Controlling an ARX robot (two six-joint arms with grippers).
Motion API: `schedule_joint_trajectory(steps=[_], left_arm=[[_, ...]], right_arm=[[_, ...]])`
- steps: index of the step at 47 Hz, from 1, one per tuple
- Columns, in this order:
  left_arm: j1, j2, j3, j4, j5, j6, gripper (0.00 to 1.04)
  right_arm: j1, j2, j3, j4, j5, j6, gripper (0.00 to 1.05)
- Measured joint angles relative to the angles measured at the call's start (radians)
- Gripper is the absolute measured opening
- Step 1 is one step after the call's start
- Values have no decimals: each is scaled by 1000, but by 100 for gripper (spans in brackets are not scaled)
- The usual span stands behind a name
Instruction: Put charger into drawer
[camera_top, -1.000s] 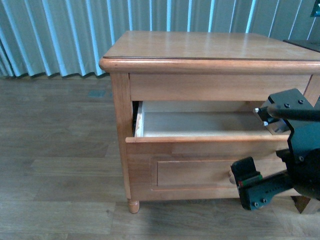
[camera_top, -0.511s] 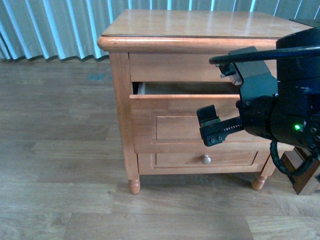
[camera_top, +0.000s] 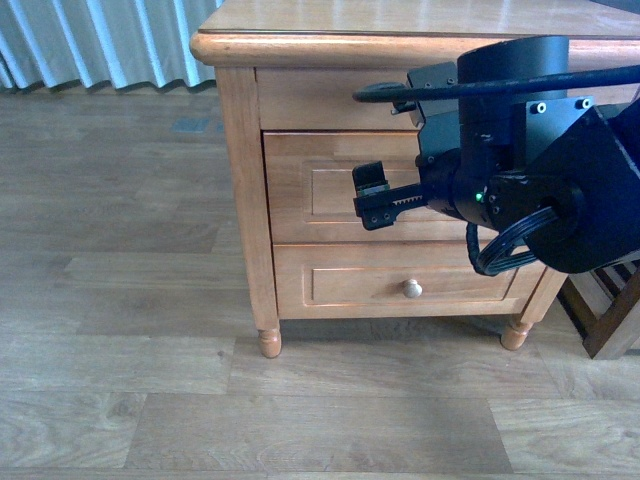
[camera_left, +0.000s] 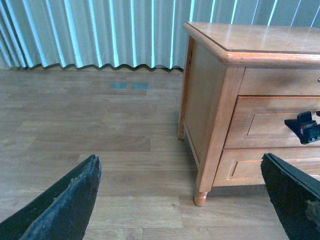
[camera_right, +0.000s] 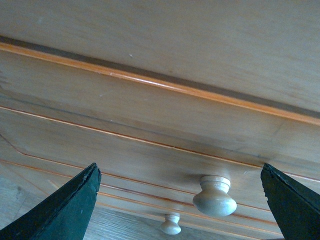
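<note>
**Task thing.** The charger shows in none of the three views. Neither gripper carries it, and none lies on the floor (camera_top: 120, 300) or on the part of the nightstand (camera_top: 240, 200) top that shows. Judgement: it is probably inside the closed drawer, but this cannot be confirmed.

**Drawer.** The upper drawer (camera_top: 320, 190) has its panelled front flush with the frame, with no gap showing along its top edge. The lower drawer (camera_top: 340, 285) is likewise shut, and its knob (camera_top: 412, 288) is at 6 o'clock of the right arm in the front view.

**Right gripper** (camera_right: 180, 170). It hangs close before the upper drawer front, with jaws set wide and empty. The wrist camera looks down the panel. The upper knob (camera_right: 215, 196) falls between the two fingers (camera_right: 70, 210) but touches neither. This placement suits working the drawer front by the knob or panel. Judgement: with the front flush, that work looks finished.

**Left gripper** (camera_left: 180, 165). Its jaws are wide and hold nothing. It hangs well off the nightstand's side, over bare floor and facing the curtain (camera_left: 100, 30), evidently parked clear of the working arm.

**Progress.** The task appears at or near its end. The remaining risk is the right fingers catching the knob on withdrawal.
</note>
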Motion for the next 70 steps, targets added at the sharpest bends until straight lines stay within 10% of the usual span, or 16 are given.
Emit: schedule_joint_trajectory(steps=[36, 70], left_arm=[[0, 0, 0, 0, 0, 0, 99], [0, 0, 0, 0, 0, 0, 99]], right_arm=[[-108, -371, -376, 67, -112, 33, 96], [-551, -1200, -747, -270, -434, 157, 96]])
